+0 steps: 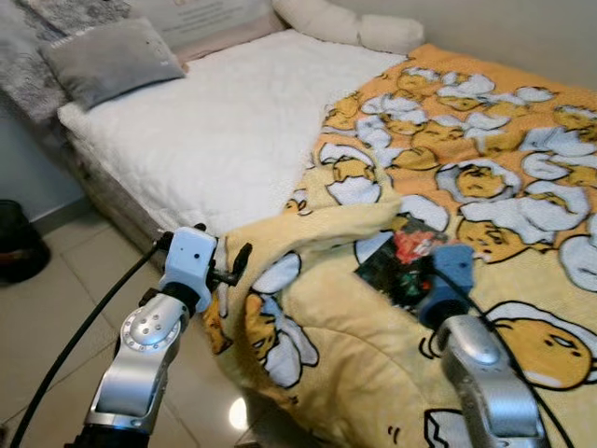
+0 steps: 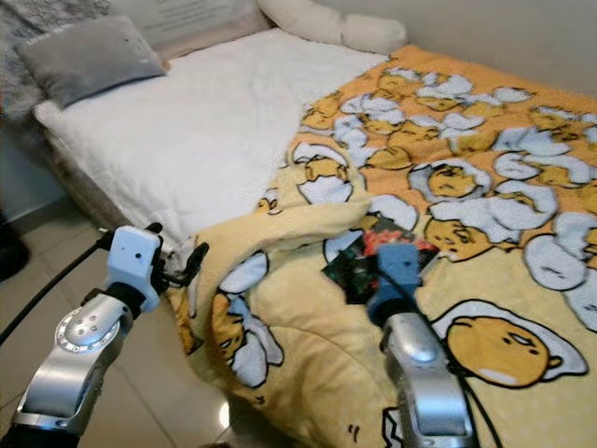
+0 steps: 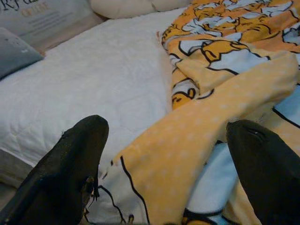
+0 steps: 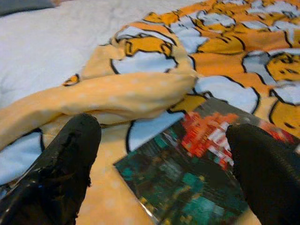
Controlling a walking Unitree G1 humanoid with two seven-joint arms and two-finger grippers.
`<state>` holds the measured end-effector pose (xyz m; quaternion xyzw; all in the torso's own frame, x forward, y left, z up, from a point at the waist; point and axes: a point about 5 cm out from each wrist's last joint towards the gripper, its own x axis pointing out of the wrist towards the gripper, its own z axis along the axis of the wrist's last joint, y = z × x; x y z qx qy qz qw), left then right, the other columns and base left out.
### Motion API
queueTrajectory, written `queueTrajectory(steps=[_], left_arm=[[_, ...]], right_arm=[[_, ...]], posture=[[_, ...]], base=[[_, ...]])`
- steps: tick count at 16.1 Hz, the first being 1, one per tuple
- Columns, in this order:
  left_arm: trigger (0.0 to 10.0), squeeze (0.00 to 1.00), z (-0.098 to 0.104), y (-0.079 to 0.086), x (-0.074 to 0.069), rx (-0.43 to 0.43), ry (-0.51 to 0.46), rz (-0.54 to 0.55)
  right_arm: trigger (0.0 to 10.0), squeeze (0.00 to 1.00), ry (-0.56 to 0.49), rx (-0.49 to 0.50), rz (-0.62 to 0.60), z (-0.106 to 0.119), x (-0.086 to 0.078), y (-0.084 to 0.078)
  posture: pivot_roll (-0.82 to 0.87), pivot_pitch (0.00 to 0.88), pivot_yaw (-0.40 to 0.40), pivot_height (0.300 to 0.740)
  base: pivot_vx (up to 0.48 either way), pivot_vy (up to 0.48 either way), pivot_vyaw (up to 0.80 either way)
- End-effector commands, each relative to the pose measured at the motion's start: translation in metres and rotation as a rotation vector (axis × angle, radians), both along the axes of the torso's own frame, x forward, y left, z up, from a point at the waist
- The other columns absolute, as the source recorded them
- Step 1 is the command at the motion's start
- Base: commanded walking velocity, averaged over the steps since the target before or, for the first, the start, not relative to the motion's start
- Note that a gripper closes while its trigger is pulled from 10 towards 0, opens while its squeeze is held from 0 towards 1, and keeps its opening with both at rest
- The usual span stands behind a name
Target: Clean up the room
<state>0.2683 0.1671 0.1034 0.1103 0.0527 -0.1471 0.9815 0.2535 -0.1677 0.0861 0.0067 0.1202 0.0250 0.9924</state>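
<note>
Both grippers are seen spread wide, nothing held between their black fingers. In the head views the left gripper [image 1: 227, 271] is raised at about 7 o'clock, at the bed's near corner, its fingers [image 3: 70, 173] set either side of a folded-over edge of the blanket [image 1: 485, 187]. That edge is seen as a pale yellow dotted band running between the two finger pads in the left wrist view; contact cannot be told. The right gripper [image 4: 164, 164] is hidden behind its blue wrist block in the head views, at about 5 o'clock; through its wrist camera the fingers [image 4: 61, 164] are seen released, straddling a book [image 1: 403, 266]. The book is a dark flat thing with a red and teal cover, lying on the blanket just beside the rolled fold. The blanket is yellow and orange, printed with cartoon egg figures, and is spread over the bed's half from 12 to 4 o'clock, with its near corner turned back in a thick roll and hanging over the bed edge toward the floor [image 1: 56, 299]. The white mattress [image 1: 215, 121] is left bare from 9 to 12 o'clock. A grey cushion [image 1: 107, 56] is placed at 10 o'clock, and a long cream pillow [image 1: 350, 23] at 12 o'clock against the wall
</note>
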Motion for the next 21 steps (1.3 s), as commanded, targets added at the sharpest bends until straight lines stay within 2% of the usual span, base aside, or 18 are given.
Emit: queueTrajectory(steps=[1, 2, 7, 10, 11, 12, 13, 14, 15, 16, 18, 21], left_arm=[[10.0, 0.04, 0.001, 0.000, 0.000, 0.010, -0.001, -0.009], [10.0, 0.04, 0.000, -0.001, -0.001, 0.011, 0.005, -0.016], [10.0, 0.05, -0.005, -0.008, -0.003, 0.044, 0.044, -0.108], [10.0, 0.04, -0.006, -0.006, -0.003, 0.049, 0.053, -0.122], [10.0, 0.05, -0.005, -0.008, -0.003, 0.047, 0.058, -0.148], [10.0, 0.05, -0.005, -0.009, -0.003, 0.046, 0.063, -0.171], [10.0, 0.05, -0.003, -0.014, -0.003, 0.038, 0.079, -0.258], [10.0, 0.05, -0.002, -0.018, -0.004, 0.043, 0.102, -0.340], [10.0, 0.04, -0.003, -0.020, -0.006, 0.057, 0.119, -0.397], [10.0, 0.05, -0.003, -0.022, -0.011, 0.091, 0.149, -0.492], [10.0, 0.05, 0.002, -0.023, -0.013, 0.083, 0.166, -0.570], [10.0, 0.05, 0.003, -0.027, -0.015, 0.075, 0.187, -0.632]], right_arm=[[10.0, 0.74, 0.025, 0.014, -0.012, -0.004, -0.001, -0.003], [10.0, 1.00, 0.026, 0.023, -0.014, -0.004, -0.002, -0.004], [10.0, 1.00, 0.039, 0.102, -0.035, -0.003, 0.003, -0.005], [10.0, 1.00, 0.059, 0.151, -0.046, -0.003, 0.008, -0.007], [10.0, 1.00, 0.097, 0.241, -0.053, -0.006, 0.011, -0.007], [10.0, 1.00, 0.115, 0.289, -0.056, -0.007, 0.013, -0.007], [10.0, 1.00, 0.174, 0.464, -0.111, -0.012, 0.022, -0.012], [10.0, 1.00, 0.247, 0.576, -0.157, -0.020, 0.029, -0.017], [10.0, 0.54, 0.278, 0.606, -0.168, -0.025, 0.032, -0.019], [10.0, 0.00, 0.293, 0.654, -0.209, -0.031, 0.040, -0.026], [10.0, 0.00, 0.288, 0.752, -0.277, -0.035, 0.047, -0.037], [10.0, 0.00, 0.309, 0.754, -0.310, -0.041, 0.049, -0.042]], posture=[[-0.10, 0.000, 0.026, 0.740], [-0.10, 0.000, 0.027, 0.740], [-0.10, 0.000, 0.026, 0.740], [-0.10, 0.000, 0.027, 0.740], [-0.09, 0.000, 0.027, 0.740], [-0.09, 0.000, 0.027, 0.740], [-0.09, 0.000, 0.028, 0.740], [-0.09, 0.000, 0.037, 0.740], [-0.09, 0.000, 0.046, 0.740], [-0.09, 0.000, 0.057, 0.740], [-0.08, 0.000, 0.055, 0.740], [-0.08, 0.000, 0.054, 0.740]], base=[[0.000, 0.000, 0.00], [0.000, 0.000, 0.00], [0.000, 0.000, 0.00], [0.000, 0.000, 0.00], [0.000, 0.000, 0.00], [0.000, 0.000, 0.00], [0.000, 0.000, 0.00], [0.000, 0.000, 0.00], [0.000, 0.000, 0.00], [0.000, 0.000, 0.00], [0.000, 0.000, 0.00], [0.000, 0.000, 0.00]])
